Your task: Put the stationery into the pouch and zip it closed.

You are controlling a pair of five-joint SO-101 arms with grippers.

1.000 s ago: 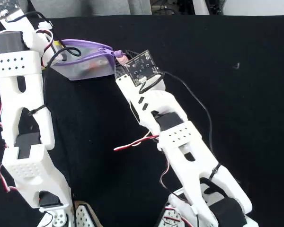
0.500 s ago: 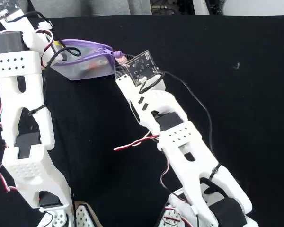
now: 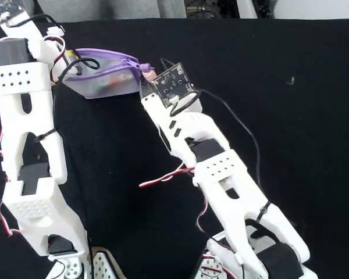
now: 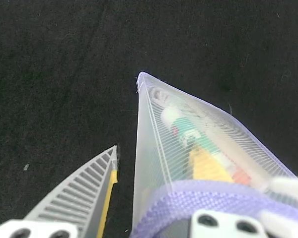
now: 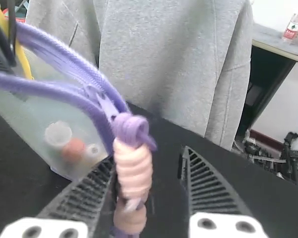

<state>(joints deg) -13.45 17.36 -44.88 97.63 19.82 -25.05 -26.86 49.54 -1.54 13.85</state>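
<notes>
Since a second ago the right arm's wrist has edged a little toward the pouch (image 3: pixel 102 75); the pouch itself has not shifted. It hangs off the black table (image 3: pixel 291 145) near the far left corner, between my two arms. It is a translucent, finely ribbed plastic pouch, tapering to a point in the left wrist view, with woven purple zip tape along its edge. Through the wall I see stationery (image 4: pixel 203 148): pen-like barrels, a yellow block, and round cap ends in white and orange. From the slider (image 5: pixel 102 99) the two purple tapes spread apart toward the far end. A knotted purple cord hangs from the slider and carries a pink coiled zipper pull (image 5: pixel 133 173).

The right gripper (image 5: pixel 149 158) is released. Its ribbed grey fingers (image 5: pixel 208 188) stand apart with the pull between them, lying against one finger and clear of the other. The left gripper (image 3: pixel 70 63) is at the pouch's opposite end, and I cannot tell whether it is clamped.

From above, a black cable (image 3: pixel 84 63) on the left arm crosses the pouch. The right wrist's camera board (image 3: pixel 173 81) covers that claw. A red and white wire (image 3: pixel 163 175) loops off the right arm. Grey cloth (image 5: pixel 164 59) hangs beyond the table's far edge.
</notes>
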